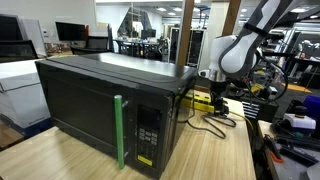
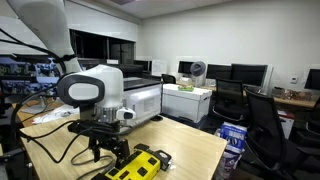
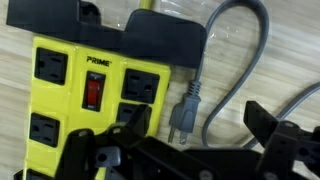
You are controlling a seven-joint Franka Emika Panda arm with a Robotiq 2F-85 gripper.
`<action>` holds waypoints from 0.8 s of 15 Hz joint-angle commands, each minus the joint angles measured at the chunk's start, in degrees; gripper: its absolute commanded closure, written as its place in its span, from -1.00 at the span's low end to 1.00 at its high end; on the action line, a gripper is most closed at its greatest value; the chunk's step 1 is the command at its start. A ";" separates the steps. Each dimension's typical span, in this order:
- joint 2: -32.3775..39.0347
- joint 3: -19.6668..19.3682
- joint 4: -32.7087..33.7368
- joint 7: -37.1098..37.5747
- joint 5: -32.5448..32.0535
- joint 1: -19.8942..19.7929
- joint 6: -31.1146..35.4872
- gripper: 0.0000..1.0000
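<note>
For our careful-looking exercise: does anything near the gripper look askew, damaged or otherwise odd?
Nothing looks damaged or spilled. The yellow power strip lies flat on the wooden table, a grey plug lying beside it below the open gripper. Only the black cables and the strip's grey cord sprawl loosely.

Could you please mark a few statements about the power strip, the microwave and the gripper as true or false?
1. The power strip is yellow and has a red switch. True.
2. The microwave stands with its door wide open. False: the door is shut.
3. A grey plug lies on the table beside the strip. True.
4. The gripper is clamped on a cup. False: it is open, holds nothing and hovers over the power strip.
5. The microwave's handle is red. False: it is green.
</note>
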 commanded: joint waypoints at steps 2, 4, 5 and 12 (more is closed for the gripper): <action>-1.52 2.51 -2.98 -0.67 0.15 -0.29 2.95 -1.00; -3.35 3.16 -4.18 0.37 0.57 0.40 1.96 -1.00; -4.46 3.68 -4.87 1.24 0.60 1.00 1.39 -1.00; -3.74 2.75 -5.49 10.83 -4.49 3.93 8.22 -1.00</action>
